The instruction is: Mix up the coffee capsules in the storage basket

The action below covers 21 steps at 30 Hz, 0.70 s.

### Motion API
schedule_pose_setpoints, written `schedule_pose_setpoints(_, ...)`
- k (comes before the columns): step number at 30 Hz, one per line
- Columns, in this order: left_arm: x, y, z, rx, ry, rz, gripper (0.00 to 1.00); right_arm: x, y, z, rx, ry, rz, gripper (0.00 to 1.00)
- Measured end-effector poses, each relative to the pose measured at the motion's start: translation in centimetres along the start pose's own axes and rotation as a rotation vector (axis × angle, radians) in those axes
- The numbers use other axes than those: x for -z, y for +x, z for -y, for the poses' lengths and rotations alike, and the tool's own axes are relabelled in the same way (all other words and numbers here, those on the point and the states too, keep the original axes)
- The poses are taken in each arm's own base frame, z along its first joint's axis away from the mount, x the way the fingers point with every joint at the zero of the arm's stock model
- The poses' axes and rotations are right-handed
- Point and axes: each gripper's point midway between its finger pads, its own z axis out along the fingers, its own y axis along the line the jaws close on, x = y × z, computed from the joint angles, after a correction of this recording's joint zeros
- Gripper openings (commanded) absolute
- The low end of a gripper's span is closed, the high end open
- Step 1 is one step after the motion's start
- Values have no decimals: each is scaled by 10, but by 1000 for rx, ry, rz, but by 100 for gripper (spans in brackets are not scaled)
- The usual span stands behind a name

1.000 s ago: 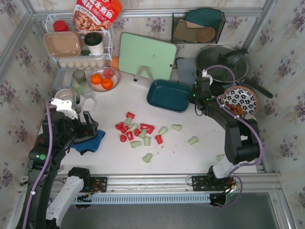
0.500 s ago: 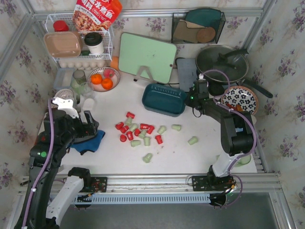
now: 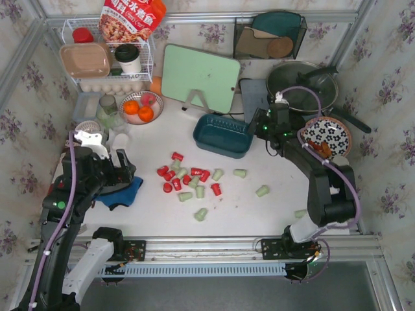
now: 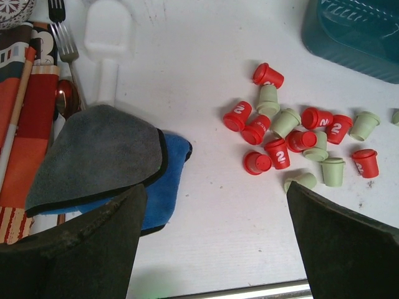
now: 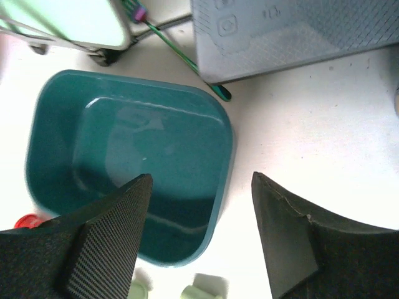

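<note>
The dark teal storage basket [image 3: 224, 137] sits on the white bench [image 3: 279, 214] just right of centre in the top view, below the pale green cutting board [image 3: 198, 76], and it holds nothing. All the coffee capsules [image 3: 196, 172] lie loose on the bench below the basket, well apart from it. The red ones are mostly bunched at the left of the cluster. Pale green ones mix in and trail off to the right, with one stray pale green capsule [image 3: 262, 190] lying alone further right. The right hand [image 3: 262, 129] is just beside the basket's right wall. In the right wrist view its fingers [image 5: 106, 249] are spread wide over the basket [image 5: 131, 174], with the basket's right rim showing between them and nothing pinched. A grey textured slab [image 5: 293, 31] lies at the upper right of that view. The left hand [image 3: 120, 167] is at the left of the top view, over a blue cloth [image 3: 123, 193]. In the left wrist view it [image 4: 215, 190] is spread wide and empty. A grey cloth [image 4: 93, 156] lies folded on the blue one at the lower left, the capsules [image 4: 277, 152] are scattered at the right, and a corner of the basket [image 4: 355, 31] shows at the upper right.
</note>
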Motion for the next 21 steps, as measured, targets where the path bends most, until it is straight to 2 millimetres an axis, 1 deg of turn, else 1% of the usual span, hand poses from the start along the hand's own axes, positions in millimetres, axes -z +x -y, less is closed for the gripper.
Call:
schedule_pose_setpoints(2, -2, 1, 0, 0, -2, -8, 97, 18, -12, -9, 30, -31, 41, 78)
schedule_pose_setpoints(4, -4, 2, -1, 1, -4, -18, 97, 40, -25, -19, 77, -53, 104, 82)
schedule_pose_setpoints(6, -6, 3, -1, 2, -6, -28, 97, 61, -34, -27, 128, -64, 172, 88)
schedule_pose_setpoints(7, -7, 3, -1, 2, -7, -33, 97, 73, -36, -30, 163, -60, 212, 92)
schedule_pose_setpoints(8, -8, 4, -1, 2, -8, -38, 97, 84, -34, -34, 198, -71, 244, 98)
schedule_pose_setpoints(11, -12, 6, -2, 3, -12, -58, 95, 110, -22, -36, 295, -89, 344, 100)
schedule_pose_setpoints(13, -16, 9, -2, 5, -13, -77, 91, 120, -9, -27, 344, -86, 395, 100)
schedule_pose_setpoints(14, -19, 11, -2, 6, -15, -91, 89, 122, -2, -21, 365, -83, 414, 100)
schedule_pose_setpoints(17, -28, 18, 1, 12, -7, -140, 87, 124, 23, 2, 414, -75, 462, 100)
schedule_pose_setpoints(19, -34, 24, 9, 1, 11, -177, 85, 123, 41, 18, 444, -66, 484, 100)
schedule_pose_setpoints(21, -38, 32, 17, -18, 25, -209, 81, 126, 52, 30, 444, -62, 524, 100)
